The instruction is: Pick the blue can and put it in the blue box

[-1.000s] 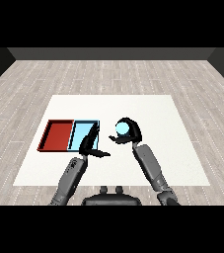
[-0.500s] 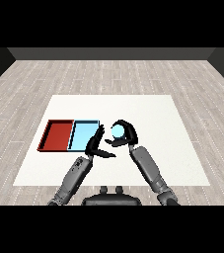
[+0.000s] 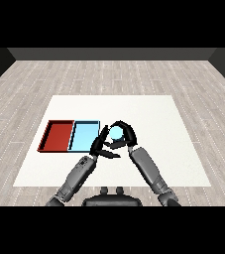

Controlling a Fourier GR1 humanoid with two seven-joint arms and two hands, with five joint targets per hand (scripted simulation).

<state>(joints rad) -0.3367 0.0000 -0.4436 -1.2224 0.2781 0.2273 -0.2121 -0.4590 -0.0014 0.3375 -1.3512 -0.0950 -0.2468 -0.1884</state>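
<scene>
Most of the blue can (image 3: 116, 132) is covered by the curled fingers of the right robot hand (image 3: 124, 136); only a pale blue round face shows, and its sides and base are out of sight. Whether the can touches the surface (image 3: 148, 114) cannot be told. The left robot hand (image 3: 100, 145) overlaps the right edge of the light blue tray (image 3: 83, 136), hiding that tray's near right corner. The two hands overlap where they meet, so it is unclear, perhaps, whether they touch. Both forearms are cut off at the lower edge of the view.
</scene>
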